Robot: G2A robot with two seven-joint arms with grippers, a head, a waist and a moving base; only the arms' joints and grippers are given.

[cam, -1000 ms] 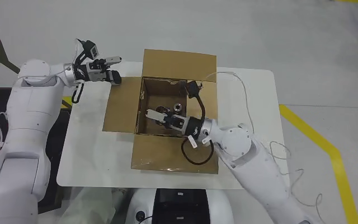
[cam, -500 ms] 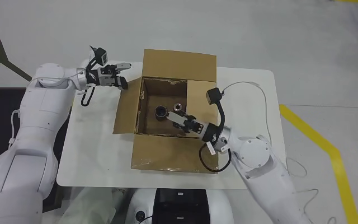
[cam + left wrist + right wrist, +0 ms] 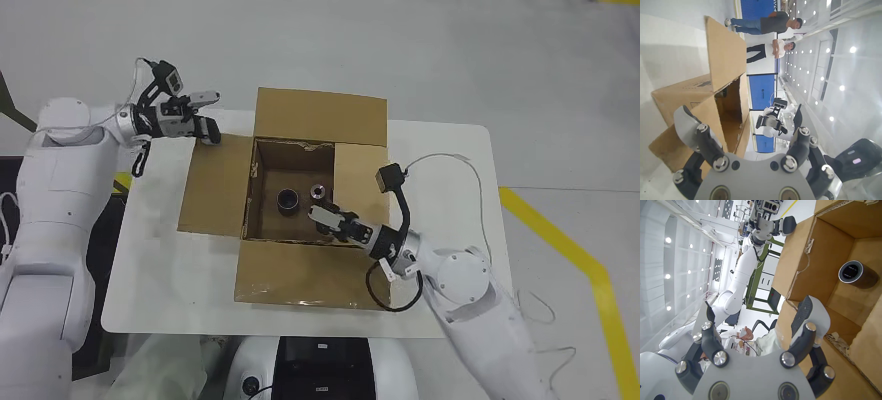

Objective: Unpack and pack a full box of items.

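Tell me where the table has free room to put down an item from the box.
The white table is bare at its near left corner, bordered by the left and near flaps of the box. Another bare strip lies beyond the right flap. Crowded: inside the box, around the dark cylinder and right gripper.

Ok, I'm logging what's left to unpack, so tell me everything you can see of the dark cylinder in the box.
The dark cylinder is short and can-like, with a brown-black side and a bright silvery rim around a dark, glossy top face. It stands on end, top up, on the floor of the open cardboard box, clear of the walls. Nothing grips it. The right gripper is open, off to one side and apart from it. A smaller metal piece sits close by without touching.
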